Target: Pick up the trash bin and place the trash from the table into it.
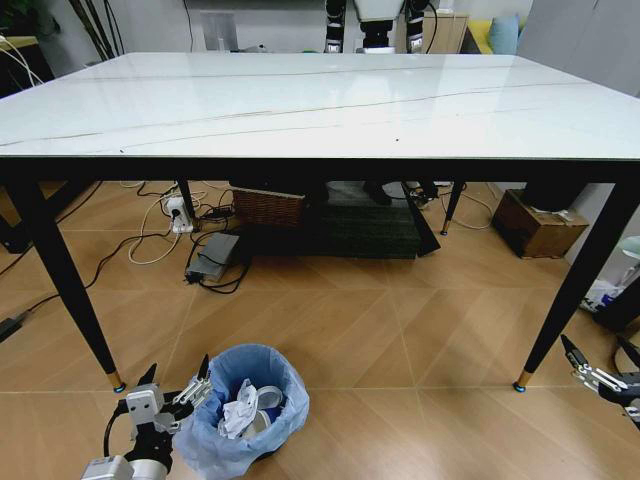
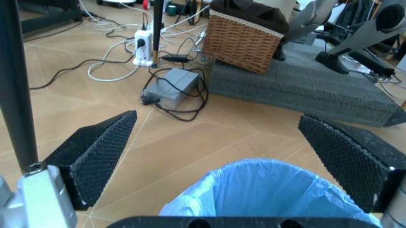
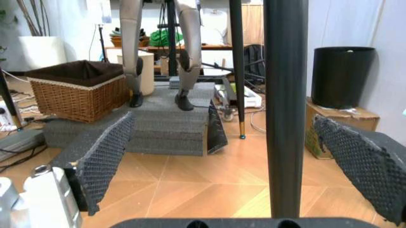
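1. the left gripper (image 1: 178, 385) sat low at the near left, well off the wooden floor (image 1: 400, 330), with its two black fingers spread wide and nothing between them.
2. just to its right stood the trash bin (image 1: 215, 440), upright on the floor in front of the table, its crinkled blue bag folded over the rim. the nearer finger came close to the bag, but i could not tell if it touched.
3. from the left wrist view the bin's blue rim (image 2: 266, 185) lay between and just ahead of the two ridged pads (image 2: 95, 152), which stood well apart on either side.
4. inside the bin lay the trash (image 1: 245, 405): crumpled white tissues and what looked like a white cup or lid.
5. the table (image 1: 320, 100) stretched across the room above all this, its pale marble top showing faint brown veins, on slim black legs.
6. under it sat a wicker basket (image 1: 268, 207), a power strip with tangled cables (image 1: 180, 215) and a grey box (image 1: 212, 255).
7. at the far right, the right gripper (image 1: 600, 368) hung low beside the table's near right leg (image 1: 575, 285), fingers held open and empty.
8. the right wrist view looked straight at that black leg (image 3: 285, 109), standing between the parted pads (image 3: 104, 159).
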Controlling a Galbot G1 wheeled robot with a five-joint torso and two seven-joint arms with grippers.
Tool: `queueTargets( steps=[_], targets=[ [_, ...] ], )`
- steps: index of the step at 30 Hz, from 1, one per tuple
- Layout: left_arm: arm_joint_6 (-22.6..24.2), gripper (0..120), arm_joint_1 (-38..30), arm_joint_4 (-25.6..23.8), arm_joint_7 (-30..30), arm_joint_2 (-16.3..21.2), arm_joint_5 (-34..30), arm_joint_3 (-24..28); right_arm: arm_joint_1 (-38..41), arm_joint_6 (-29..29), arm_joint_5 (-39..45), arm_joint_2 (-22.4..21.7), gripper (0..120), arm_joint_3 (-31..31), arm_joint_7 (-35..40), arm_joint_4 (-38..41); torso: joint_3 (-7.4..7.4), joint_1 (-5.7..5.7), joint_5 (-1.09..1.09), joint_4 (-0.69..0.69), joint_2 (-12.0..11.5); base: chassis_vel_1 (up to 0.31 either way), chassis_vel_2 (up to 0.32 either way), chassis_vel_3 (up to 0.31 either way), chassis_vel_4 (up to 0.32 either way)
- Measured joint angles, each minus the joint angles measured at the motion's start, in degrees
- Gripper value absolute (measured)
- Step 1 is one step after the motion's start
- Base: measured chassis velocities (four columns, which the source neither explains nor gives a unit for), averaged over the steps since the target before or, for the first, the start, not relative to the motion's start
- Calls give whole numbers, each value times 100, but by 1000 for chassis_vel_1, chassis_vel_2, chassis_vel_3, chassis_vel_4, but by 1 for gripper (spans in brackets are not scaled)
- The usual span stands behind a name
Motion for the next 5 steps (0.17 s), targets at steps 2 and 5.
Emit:
queueTargets(
  steps=[2, 5],
  targets=[
    [0, 100, 0, 0, 0, 0, 0, 0, 0, 0, 0, 0, 100, 0, 0, 0, 0, 0, 0, 0, 0, 0, 0, 0, 0],
    [0, 100, 0, 0, 1, 0, 0, 0, 0, 0, 0, 0, 100, 0, 0, 0, 0, 0, 0, 0, 0, 0, 0, 0, 0]
  ],
)
